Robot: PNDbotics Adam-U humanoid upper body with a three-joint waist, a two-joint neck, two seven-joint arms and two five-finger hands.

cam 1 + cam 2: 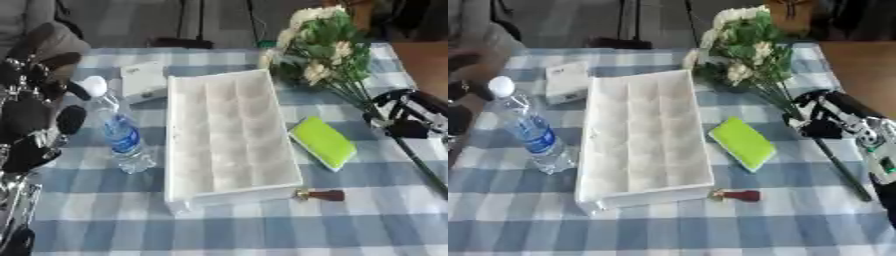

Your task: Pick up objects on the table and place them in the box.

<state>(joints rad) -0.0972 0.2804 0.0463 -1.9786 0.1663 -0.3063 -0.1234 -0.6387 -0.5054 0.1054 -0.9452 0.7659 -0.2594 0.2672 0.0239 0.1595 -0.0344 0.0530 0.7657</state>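
Observation:
A long white box (229,135) with several compartments lies in the middle of the checked table, with nothing in it. A clear water bottle (120,132) with a blue label stands just left of the box. My left hand (31,117) is beside the bottle at the left edge, fingers relaxed and apart from it. A bouquet of pale flowers (328,45) lies at the back right, its stems running toward the right edge. My right hand (840,120) has its fingers curled round those stems. A green sponge (324,141) lies right of the box.
A small white carton (143,80) sits behind the box's left corner. A small brown and gold item (322,195) lies by the box's near right corner. A wooden surface (859,65) adjoins the table at the right.

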